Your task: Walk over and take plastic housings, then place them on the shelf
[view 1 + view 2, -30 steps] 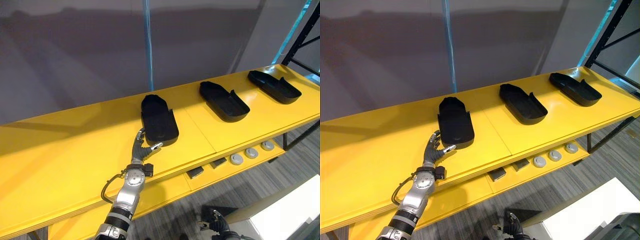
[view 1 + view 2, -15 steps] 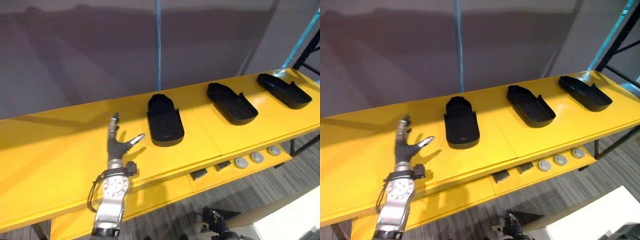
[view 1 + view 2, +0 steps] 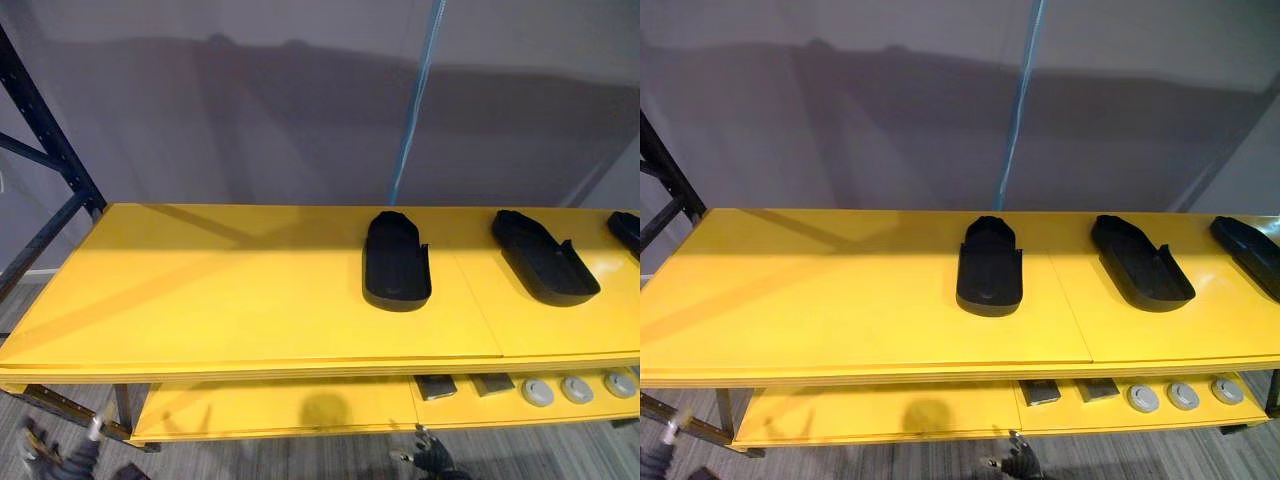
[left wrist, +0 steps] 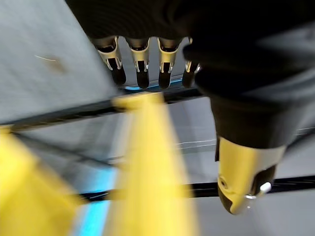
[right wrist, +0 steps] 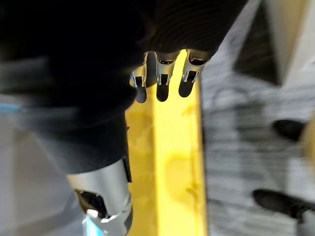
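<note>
Three blk housings [image 3: 990, 268], shoe-shaped — on yellow shelf [image 3: 820, 300]

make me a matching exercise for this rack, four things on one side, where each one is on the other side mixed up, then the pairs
Things
1 leftmost black housing
2 round grey discs
3 blue strip
4 dark rack upright

Places
a on the lower shelf, right part
b running up the grey wall behind
c lying on the top yellow shelf
d standing at the far left

Pairs: 1-c, 2-a, 3-b, 4-d
</note>
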### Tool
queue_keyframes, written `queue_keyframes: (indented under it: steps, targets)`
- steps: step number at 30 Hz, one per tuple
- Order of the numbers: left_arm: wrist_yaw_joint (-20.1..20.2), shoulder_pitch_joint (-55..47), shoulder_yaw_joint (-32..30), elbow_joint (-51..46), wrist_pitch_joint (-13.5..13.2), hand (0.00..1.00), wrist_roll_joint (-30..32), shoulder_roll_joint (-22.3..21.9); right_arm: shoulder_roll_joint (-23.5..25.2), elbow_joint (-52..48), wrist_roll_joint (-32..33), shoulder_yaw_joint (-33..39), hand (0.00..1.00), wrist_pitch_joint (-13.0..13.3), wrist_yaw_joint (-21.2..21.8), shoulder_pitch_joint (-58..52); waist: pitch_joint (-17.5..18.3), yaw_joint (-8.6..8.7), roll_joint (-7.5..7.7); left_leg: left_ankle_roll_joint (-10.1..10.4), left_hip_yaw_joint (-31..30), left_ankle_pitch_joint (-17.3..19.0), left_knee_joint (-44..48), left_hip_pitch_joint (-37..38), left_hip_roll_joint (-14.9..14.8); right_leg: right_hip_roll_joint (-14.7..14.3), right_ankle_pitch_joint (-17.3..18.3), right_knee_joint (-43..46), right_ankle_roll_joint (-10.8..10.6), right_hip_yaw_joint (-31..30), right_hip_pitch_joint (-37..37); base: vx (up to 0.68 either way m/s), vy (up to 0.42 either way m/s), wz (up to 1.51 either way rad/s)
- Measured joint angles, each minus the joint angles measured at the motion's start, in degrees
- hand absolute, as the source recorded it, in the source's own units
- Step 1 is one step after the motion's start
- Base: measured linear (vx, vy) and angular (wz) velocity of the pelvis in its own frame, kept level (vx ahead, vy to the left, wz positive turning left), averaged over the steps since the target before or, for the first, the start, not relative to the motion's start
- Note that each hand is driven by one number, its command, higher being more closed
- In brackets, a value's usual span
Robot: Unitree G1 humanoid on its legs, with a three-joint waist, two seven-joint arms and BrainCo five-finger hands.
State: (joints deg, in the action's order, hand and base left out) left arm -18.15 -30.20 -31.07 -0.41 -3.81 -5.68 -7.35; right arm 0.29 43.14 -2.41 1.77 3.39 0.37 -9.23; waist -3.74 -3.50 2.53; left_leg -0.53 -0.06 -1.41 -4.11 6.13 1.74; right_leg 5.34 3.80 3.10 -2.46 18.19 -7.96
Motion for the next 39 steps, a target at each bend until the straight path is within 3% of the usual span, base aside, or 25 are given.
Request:
queue_keyframes:
  steps: [3,7,15,17,20,22,25,28,31,33,35,37,38,39]
  targets:
    - [2.7,0.9,3.5,11.6,1.4,0.0,-1.1,-0.1,0.2,-0.4,-0.1,-1.6,0.0,-0.2,0.0,-0.3,0.6,-0.12,0.04,0.1,2.3,1.0,1.4,0.0,-0.2,0.5,0.5,0.6,-0.3,-0.2,-0.4,0.0,0.007,-0.06]
    - [7.1,4.2,14.2,27.3,3.0,0.0,-0.7,1.7,0.9,-2.0,0.1,-1.7,0.0,-0.5,-0.6,-1.0,1.1,0.11,0.12,0.3,2.7,1.0,1.3,0.0,0.0,0.8,0.8,0.8,-0.6,-0.2,-0.2,0.0,0.0,0.0]
    - [9.1,12.4,19.5,35.7,2.2,0.0,3.2,4.4,1.6,-0.8,1.7,1.1,0.0,-0.5,-2.7,-1.8,1.0,1.29,-0.71,1.3,5.8,1.6,1.5,-0.2,-0.5,0.3,1.1,1.3,-0.7,-3.6,1.7,0.01,0.005,-0.2]
    - [9.5,13.3,20.3,36.7,2.2,0.0,3.8,5.0,1.6,-0.6,2.1,1.6,0.0,-0.5,-3.0,-1.7,0.6,1.29,-0.68,1.2,7.7,3.1,4.6,-1.4,-0.9,0.1,1.1,2.0,-0.7,-6.0,3.1,0.01,0.005,-0.53]
    - [9.6,15.6,21.1,38.4,1.7,0.0,4.9,5.8,1.0,-0.6,2.2,2.3,0.0,-0.5,-3.3,-1.4,-0.5,2.72,-1.0,0.5,7.9,6.2,11.0,-5.1,-1.3,0.0,1.0,2.6,-0.7,-7.9,5.3,-0.01,0.009,-0.34]
    - [9.5,17.0,21.3,40.1,1.5,0.0,5.4,6.0,0.6,-0.1,2.1,2.7,0.0,-0.5,-3.3,-0.6,-1.6,2.46,-1.11,0.4,9.9,7.4,12.6,-5.8,-1.7,-0.2,0.8,3.5,-0.8,-10.9,7.1,-0.03,0.058,-0.68]
    - [9.5,18.9,21.3,41.7,1.2,0.0,6.9,6.7,0.5,-0.2,1.1,2.5,0.0,-0.5,-3.3,1.9,-3.3,2.46,-0.95,-0.4,14.6,8.3,13.8,-7.4,-2.3,-0.9,-0.9,4.4,-1.3,-16.2,10.8,-0.06,0.08,-0.82]
    - [9.3,23.2,21.6,42.6,1.2,0.0,7.4,6.9,0.4,-2.0,-0.2,0.7,0.0,-0.5,-3.4,3.1,-4.0,2.25,-0.85,-1.9,18.0,9.0,17.7,-13.7,-3.6,-1.7,-4.7,3.5,-3.0,-20.6,16.1,-0.12,0.092,-0.62]
    - [9.2,25.9,23.7,42.6,1.2,0.0,7.6,7.1,0.3,-1.4,-0.2,-0.5,0.0,-0.6,-3.4,3.7,-4.7,2.28,-1.38,-3.3,19.4,8.4,17.6,-14.5,-4.4,-1.6,5.6,25.8,-3.2,-19.9,19.5,-0.09,0.012,-0.16]
    - [9.2,25.6,23.8,42.6,1.2,0.0,7.7,7.3,0.2,0.6,-0.2,-0.9,0.0,-0.5,-3.3,3.6,-4.0,2.39,-0.46,-3.3,19.8,7.7,17.1,-14.1,-4.2,-0.6,8.6,31.6,-4.5,-17.3,16.0,-0.06,-0.065,-0.06]
    - [8.7,25.6,24.1,42.6,1.2,0.0,7.6,8.1,-0.2,4.2,-1.5,-2.1,0.0,-0.5,-3.3,5.5,-3.0,0.7,1.31,-2.9,22.5,5.5,15.7,-15.2,-3.9,2.1,9.8,21.7,-4.5,-11.6,10.0,-0.1,-0.119,-0.56]
    - [8.5,26.0,24.4,42.9,1.2,0.0,7.6,8.8,-1.3,5.6,-1.8,-2.8,0.0,-0.5,-3.6,8.8,-3.0,-0.09,2.19,-2.0,23.1,4.2,16.3,-18.2,-3.9,1.8,9.7,9.6,-4.2,-11.3,8.1,-0.14,-0.202,-0.92]
    - [8.5,26.1,25.3,44.2,1.3,0.0,7.6,8.4,-2.9,5.9,-2.6,-2.8,0.0,-0.5,-3.8,10.3,-4.0,0.11,0.87,-1.5,22.7,3.7,17.0,-18.7,-4.5,0.8,8.4,5.8,-1.3,-12.3,7.1,-0.17,-0.218,-0.79]
    - [8.5,26.0,26.0,44.5,1.4,0.0,7.7,8.3,-3.6,5.9,-2.7,-2.8,0.0,-0.5,-3.9,10.3,-4.4,0.51,0.31,-1.4,22.1,3.5,17.6,-18.6,-5.1,0.3,7.8,5.2,-1.2,-13.0,6.6,-0.18,-0.157,-0.64]
